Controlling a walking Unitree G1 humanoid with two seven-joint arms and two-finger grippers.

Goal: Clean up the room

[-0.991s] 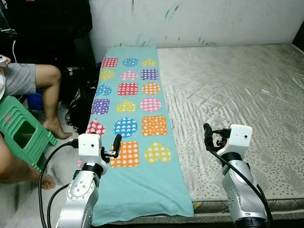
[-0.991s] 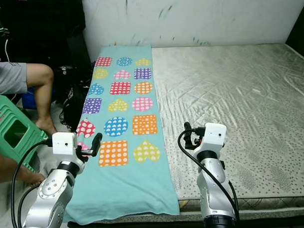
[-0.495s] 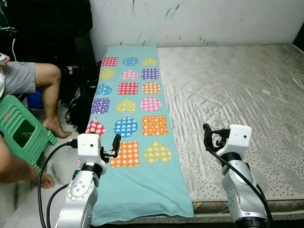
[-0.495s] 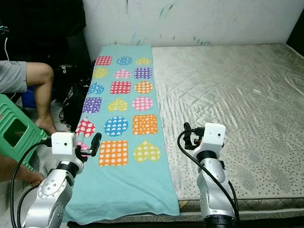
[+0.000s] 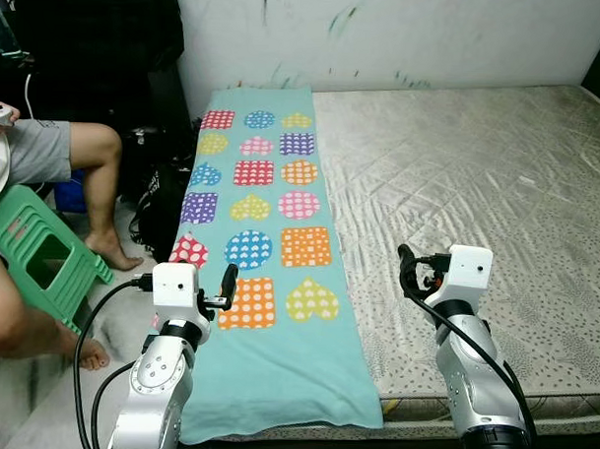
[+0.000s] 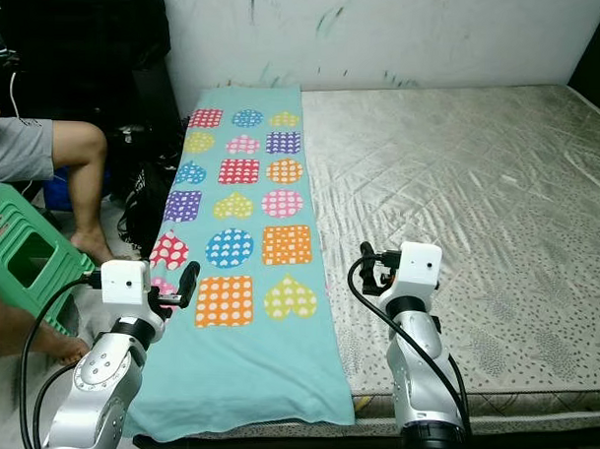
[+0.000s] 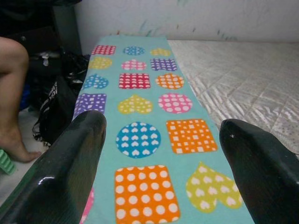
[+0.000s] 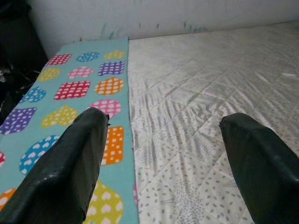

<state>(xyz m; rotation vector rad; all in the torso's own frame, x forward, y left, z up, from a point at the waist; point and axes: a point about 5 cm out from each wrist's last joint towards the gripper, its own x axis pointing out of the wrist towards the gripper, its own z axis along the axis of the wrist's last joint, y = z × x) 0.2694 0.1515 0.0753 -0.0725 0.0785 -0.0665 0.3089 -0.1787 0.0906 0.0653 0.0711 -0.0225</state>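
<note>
The teal blanket (image 5: 270, 243) lies long axis toward the wall (image 5: 386, 30), along the mattress (image 5: 479, 181) edge. My 2 grippers, left gripper (image 7: 159, 186) and right gripper (image 8: 163, 172), hover spread, empty, the left above its near end, the right above the bare mattress beside it.

The mattress (image 5: 479, 172) lies bare to the right of the patterned turquoise blanket (image 5: 267, 312), giving open room across its whole top up to the wall (image 5: 386, 30). Left of the blanket the passage is tight: a seated person's leg (image 5: 99, 193), a green stool (image 5: 43, 255) and a black bag (image 5: 158, 205) crowd the floor beside the blanket.
</note>
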